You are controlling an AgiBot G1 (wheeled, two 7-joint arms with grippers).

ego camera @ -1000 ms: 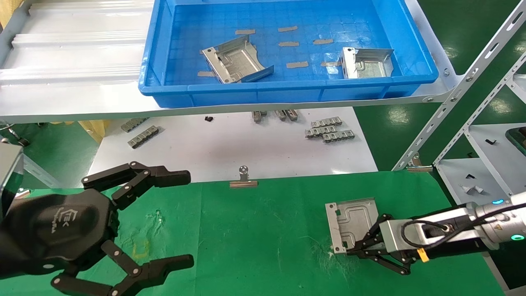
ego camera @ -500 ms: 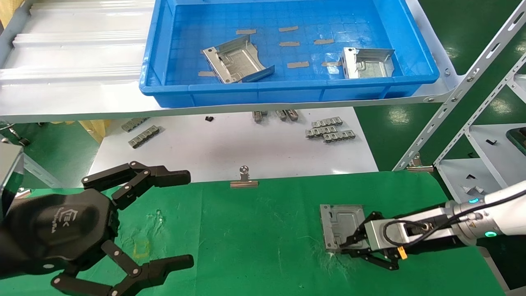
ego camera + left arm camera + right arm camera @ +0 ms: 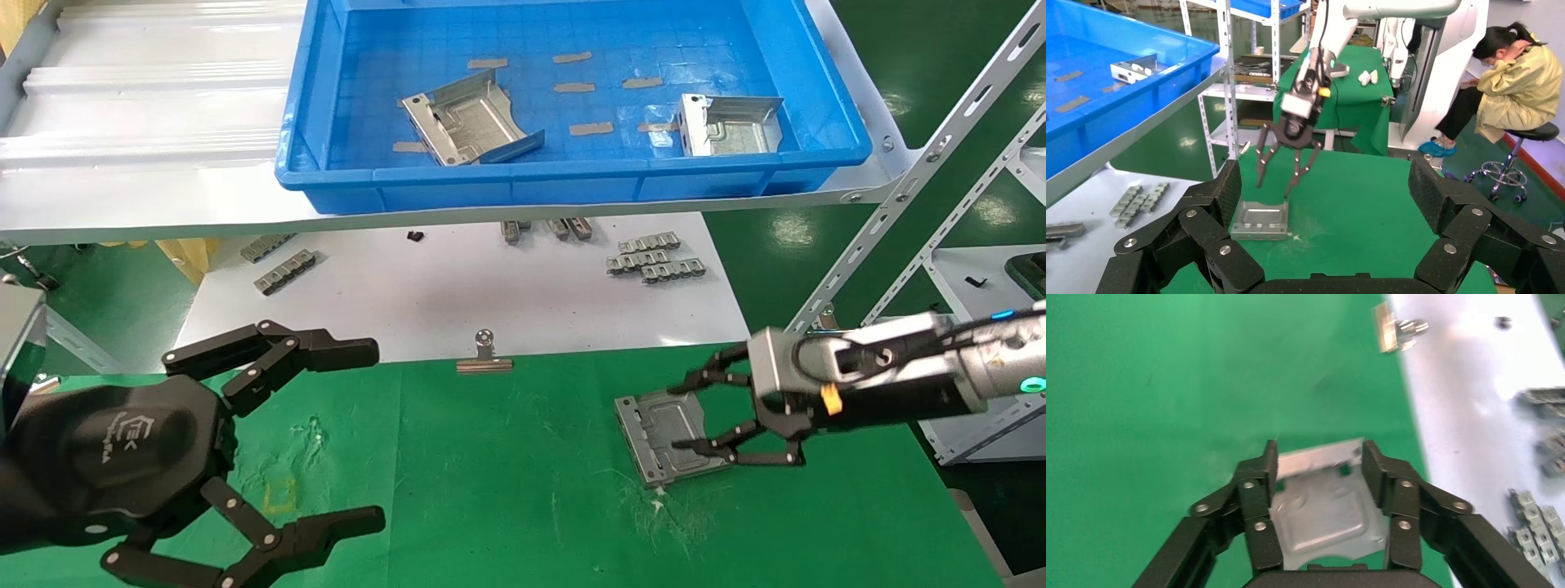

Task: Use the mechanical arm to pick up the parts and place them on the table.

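One part [image 3: 666, 435] lies flat on the green counter [image 3: 507, 474], near-right, w/ two more parts [image 3: 470, 122] left in the far blue tray [image 3: 572, 184]. The right pincer [image 3: 682, 412] is held just above it, fingers apart, nothing gripped; left pincer [image 3: 364, 433] parked near-left, also spread. Risk: the lower fingertip could snag the folded edge on withdrawal, so the plate gets dragged or flipped.

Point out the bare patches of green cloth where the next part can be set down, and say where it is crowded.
Free: the green table between the left gripper and the placed part, below the binder clip; also the strip along its near edge. Crowded: the right side, where the right gripper hangs open over that part.
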